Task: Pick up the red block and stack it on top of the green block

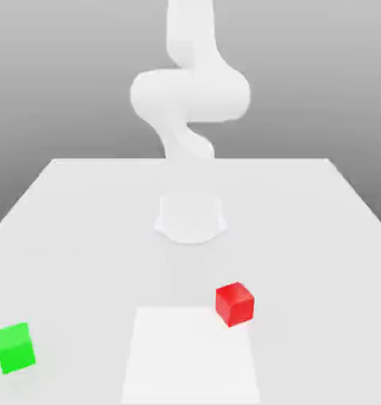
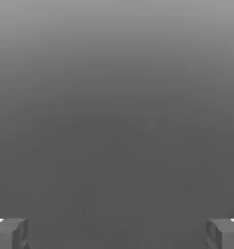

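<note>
A: The small smooth bright red cube (image 1: 235,304) sits on the pale matte worktop (image 1: 320,229), at about five o'clock from the white arm's round base (image 1: 190,217) in the exterior view.

B: And the matching glossy green cube (image 1: 15,347) is well apart from it, out at eight o'clock near the worktop's edge. Nothing stands between the two.

A: A lighter square patch (image 1: 190,356) lies flat just beside the red cube.

B: In the hand view, the pincer (image 2: 117,233) is spread wide, grey blocky fingertips (image 2: 9,233) far apart, gripping nothing.
</note>
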Motion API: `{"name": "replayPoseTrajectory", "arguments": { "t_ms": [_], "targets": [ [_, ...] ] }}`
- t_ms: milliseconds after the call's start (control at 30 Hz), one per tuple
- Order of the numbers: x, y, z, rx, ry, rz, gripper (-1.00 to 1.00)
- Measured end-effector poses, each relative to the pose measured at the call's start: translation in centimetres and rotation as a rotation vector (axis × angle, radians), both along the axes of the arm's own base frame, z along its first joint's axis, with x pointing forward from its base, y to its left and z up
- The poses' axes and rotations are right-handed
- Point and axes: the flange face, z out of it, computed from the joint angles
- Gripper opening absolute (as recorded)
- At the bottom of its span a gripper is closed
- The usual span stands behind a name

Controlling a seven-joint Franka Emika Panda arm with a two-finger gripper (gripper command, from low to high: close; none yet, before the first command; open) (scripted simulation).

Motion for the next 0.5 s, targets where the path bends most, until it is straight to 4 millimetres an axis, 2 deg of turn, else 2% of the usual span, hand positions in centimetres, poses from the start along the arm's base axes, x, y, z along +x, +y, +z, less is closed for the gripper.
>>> {"name": "replayPoseTrajectory", "arguments": {
  "t_ms": [133,267,400,500],
  "targets": [
    [3.3,1.7,-9.9,-0.025,0.147,0.079,0.00],
    [4.1,3.7,-19.9,-0.057,0.292,0.162,0.00],
    [2.3,5.5,-30.0,-0.097,0.445,0.252,0.00],
    [-1.0,6.5,-37.7,-0.135,0.573,0.329,0.00]
  ]
}}
